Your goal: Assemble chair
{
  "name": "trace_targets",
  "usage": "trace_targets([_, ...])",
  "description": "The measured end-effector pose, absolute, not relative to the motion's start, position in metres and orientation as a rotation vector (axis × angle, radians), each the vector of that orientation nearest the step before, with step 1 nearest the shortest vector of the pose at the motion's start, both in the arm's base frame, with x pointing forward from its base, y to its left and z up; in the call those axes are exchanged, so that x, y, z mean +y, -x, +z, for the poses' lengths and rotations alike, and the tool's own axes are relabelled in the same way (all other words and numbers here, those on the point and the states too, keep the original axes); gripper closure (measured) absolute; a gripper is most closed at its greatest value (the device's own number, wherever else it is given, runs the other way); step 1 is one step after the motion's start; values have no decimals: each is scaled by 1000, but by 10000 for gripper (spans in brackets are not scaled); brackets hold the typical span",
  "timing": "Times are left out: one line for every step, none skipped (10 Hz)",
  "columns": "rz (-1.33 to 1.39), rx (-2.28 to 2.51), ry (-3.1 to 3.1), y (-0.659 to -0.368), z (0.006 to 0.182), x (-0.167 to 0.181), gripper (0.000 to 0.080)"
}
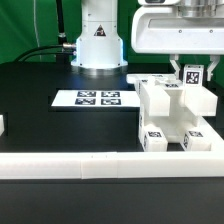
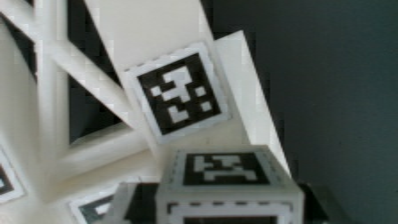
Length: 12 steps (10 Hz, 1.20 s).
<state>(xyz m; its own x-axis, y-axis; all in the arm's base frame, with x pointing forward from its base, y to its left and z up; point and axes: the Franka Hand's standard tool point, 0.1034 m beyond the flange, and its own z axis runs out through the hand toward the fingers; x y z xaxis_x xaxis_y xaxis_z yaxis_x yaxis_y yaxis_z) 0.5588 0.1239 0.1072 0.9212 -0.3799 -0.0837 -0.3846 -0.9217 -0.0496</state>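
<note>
Exterior view: a black table [image 1: 40, 120] with a green backdrop [image 1: 25, 25] behind it and the white arm base [image 1: 98, 45] at the rear centre. The marker board [image 1: 98, 98] lies flat mid-table. A long border rail [image 1: 80, 166] runs along the near edge. The chair parts [image 1: 170, 115] are stacked blocky white pieces with small tags. They sit at the exterior view's right, just behind the rail. The gripper [image 1: 189, 76] hangs directly above that stack, fingers pointing down, with a small tagged block [image 1: 191, 72] between them.

Wrist view: a cross-braced side [image 2: 107, 110] fills the frame, tilted on a diagonal and carrying one large tag [image 2: 183, 90]. The tagged block sits close to the camera.

Jaws: they straddle the block, but I cannot tell whether they are clamped on it.

Judgement: the stack lies straight below the jaws, and the coming move turns on closing on the block and twisting it. The side's long axis runs skew to the camera frame, so check wrist rotation first.
</note>
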Motion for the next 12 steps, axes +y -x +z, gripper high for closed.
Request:
trace_targets([116, 697, 2997, -558, 108, 125, 534])
trace_targets([123, 864, 2959, -557, 109, 129, 534])
trace_targets([133, 1028, 2908, -555, 108, 130, 534])
trace_targets([139, 1186, 2851, -553, 108, 131, 534])
trace_targets([142, 1318, 2797, -553, 108, 131, 534])
trace_targets([142, 1444, 2737, -553, 108, 133, 534])
trace_targets([123, 1516, 2695, -555, 108, 133, 533])
trace_targets([125, 1600, 2647, -555, 108, 133, 533])
trace_targets([128, 1664, 2609, -555, 108, 133, 532])
trace_targets([131, 1765, 2543, -556, 108, 133, 532])
trace_targets([132, 1852, 2484, -556, 108, 133, 532])
trace_targets([131, 1927, 2428, -557, 108, 132, 532])
